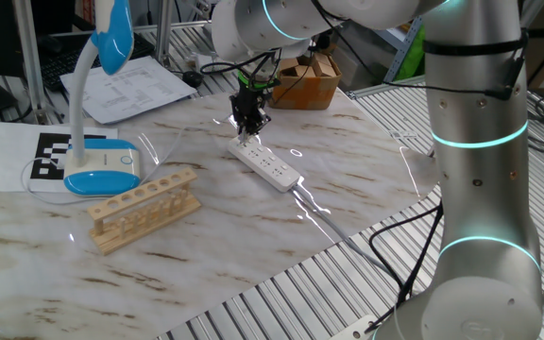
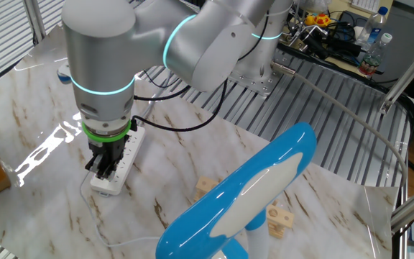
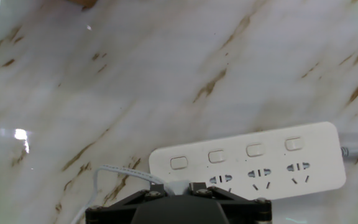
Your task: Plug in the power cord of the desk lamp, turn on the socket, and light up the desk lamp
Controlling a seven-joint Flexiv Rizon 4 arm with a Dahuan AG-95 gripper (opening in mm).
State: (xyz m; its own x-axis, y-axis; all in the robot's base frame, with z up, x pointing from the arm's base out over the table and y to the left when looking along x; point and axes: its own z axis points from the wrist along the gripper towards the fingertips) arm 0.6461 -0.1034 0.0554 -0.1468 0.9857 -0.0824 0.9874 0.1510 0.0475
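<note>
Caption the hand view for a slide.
Gripper presses white plug into long flat white power strip on marble table.

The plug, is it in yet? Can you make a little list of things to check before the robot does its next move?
1. Gripper is over the end outlet of the socket: ok, it points straight down there.
2. Plug is held in the fingers: cannot tell, the gripper body hides them in the hand view.
3. Plug is pushed fully in: cannot tell, that spot is covered.
4. Power cord is loose, not snagged: ok, it curves freely beside the socket.
5. Socket lies flat on the table: ok.
6. Desk lamp is lit: not ok, no glow shows.
</note>
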